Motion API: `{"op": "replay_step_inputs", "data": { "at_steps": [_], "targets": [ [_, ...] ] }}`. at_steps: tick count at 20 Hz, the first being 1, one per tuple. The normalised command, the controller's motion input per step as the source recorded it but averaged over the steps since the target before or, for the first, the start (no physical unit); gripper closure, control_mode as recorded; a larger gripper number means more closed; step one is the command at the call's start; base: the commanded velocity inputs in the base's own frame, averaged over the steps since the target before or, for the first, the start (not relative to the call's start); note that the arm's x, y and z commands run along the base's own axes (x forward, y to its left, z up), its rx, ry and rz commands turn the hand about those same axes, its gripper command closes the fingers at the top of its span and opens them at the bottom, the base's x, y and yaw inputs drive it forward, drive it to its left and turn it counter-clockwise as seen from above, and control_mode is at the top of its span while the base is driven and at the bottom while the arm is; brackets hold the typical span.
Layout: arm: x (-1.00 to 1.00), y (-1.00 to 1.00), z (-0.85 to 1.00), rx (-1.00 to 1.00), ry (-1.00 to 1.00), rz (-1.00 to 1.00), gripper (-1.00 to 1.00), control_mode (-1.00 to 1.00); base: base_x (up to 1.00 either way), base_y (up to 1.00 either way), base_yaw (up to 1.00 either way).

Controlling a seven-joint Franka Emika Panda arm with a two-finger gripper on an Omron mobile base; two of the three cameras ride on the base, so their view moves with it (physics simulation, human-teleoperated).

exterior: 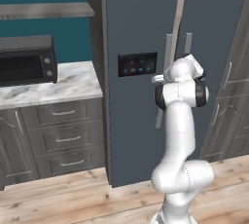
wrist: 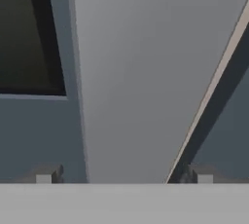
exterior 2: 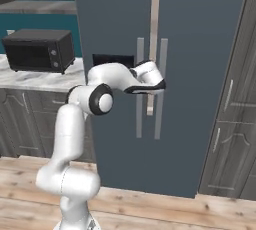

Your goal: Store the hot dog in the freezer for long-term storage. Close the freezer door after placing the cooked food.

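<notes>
1. The freezer [exterior: 141,23] is standing beside the counter [exterior: 73,84]; a pale strip between its doors suggests a door is sitting slightly ajar.
2. The freezer door [exterior 2: 110,19], carrying the black display panel [exterior: 137,64], is facing the arm.
3. The gripper [wrist: 124,174] is hovering at the silver handle [wrist: 131,72], fingers spread apart around it, gripping nothing.
4. The hot dog is lying somewhere I cannot tell.

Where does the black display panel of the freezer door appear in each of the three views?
Left base view: the display panel sits at centre, left of the white arm's elbow.
Right base view: display panel is left of centre, partly behind the arm.
Hand view: display panel is at the upper left.
Shared landmark: the freezer door's silver handle.
</notes>
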Motion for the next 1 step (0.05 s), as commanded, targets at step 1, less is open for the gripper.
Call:
{"op": "replay_step_inputs", "data": {
  "at_steps": [1],
  "targets": [
    [0.36, 0.00, 0.00, 0.00, 0.29, -0.03, -1.00, -1.00, 0.00, 0.00, 0.00]
  ]
}}
